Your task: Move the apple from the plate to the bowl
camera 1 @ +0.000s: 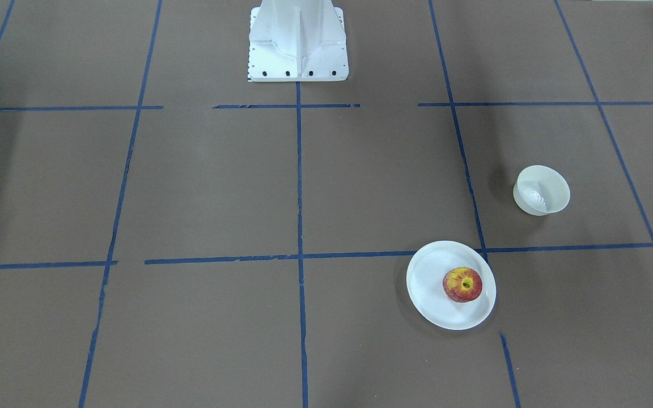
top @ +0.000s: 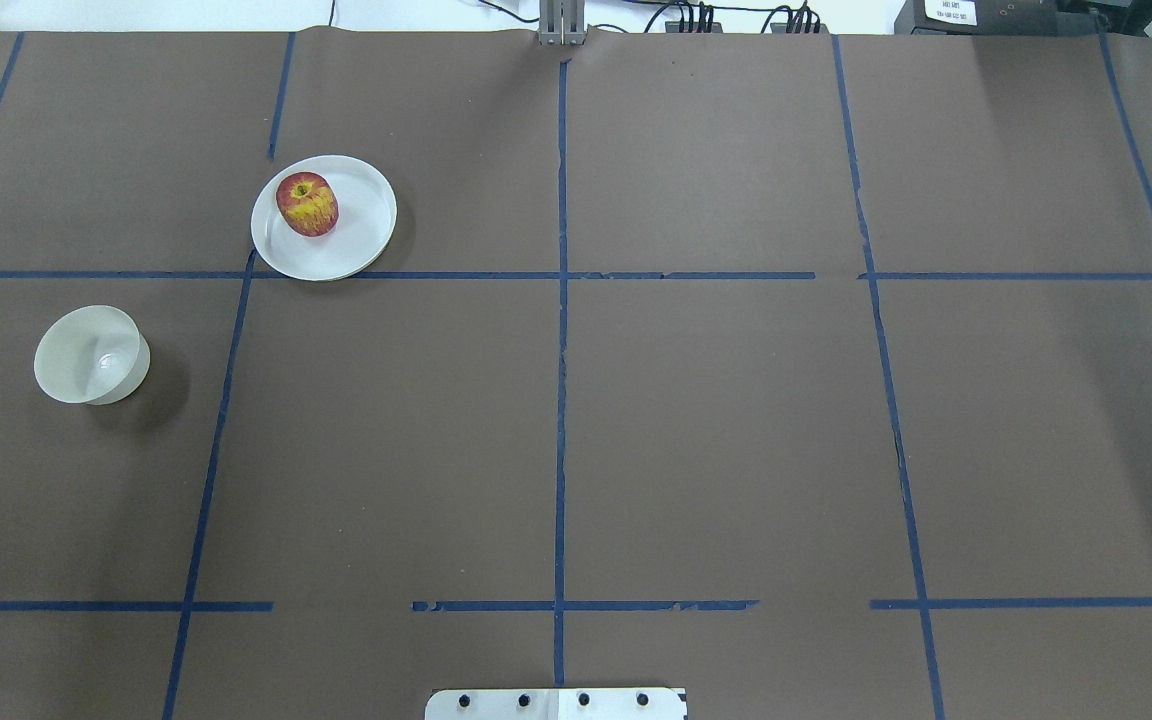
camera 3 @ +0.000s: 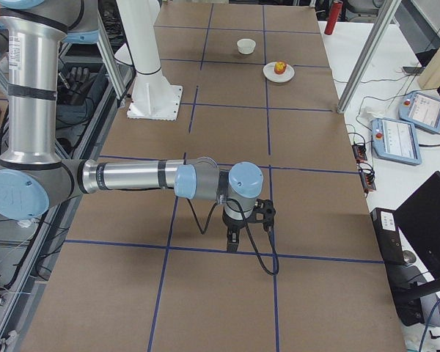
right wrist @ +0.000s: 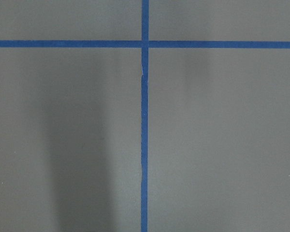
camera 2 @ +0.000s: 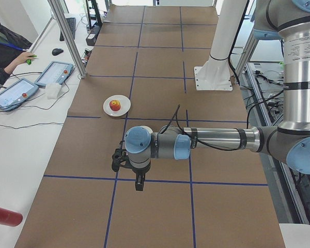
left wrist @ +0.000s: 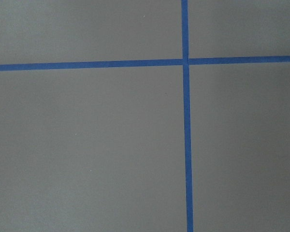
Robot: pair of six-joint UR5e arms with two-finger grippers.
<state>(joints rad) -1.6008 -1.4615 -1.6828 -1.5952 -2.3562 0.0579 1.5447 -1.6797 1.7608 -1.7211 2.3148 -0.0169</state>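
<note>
The red and yellow apple point(camera 1: 462, 284) sits on the wide white plate point(camera 1: 434, 303), stem dimple up. It also shows in the overhead view point(top: 307, 204) on the plate point(top: 356, 235). The small deep white bowl point(camera 1: 542, 190) stands empty and apart from the plate, also in the overhead view point(top: 91, 355). My left gripper point(camera 2: 139, 183) shows only in the exterior left view, pointing down over bare table short of the plate point(camera 2: 123, 107); I cannot tell if it is open. My right gripper point(camera 3: 231, 242) shows only in the exterior right view, far from the plate point(camera 3: 279, 73) and bowl point(camera 3: 245, 46); I cannot tell its state.
The brown table carries a grid of blue tape lines point(top: 561, 330). The white robot base point(camera 1: 298, 42) stands at the robot's side of the table. Both wrist views show only table and tape. An operator point(camera 2: 5, 46) and tablets point(camera 2: 54, 73) are beside the table.
</note>
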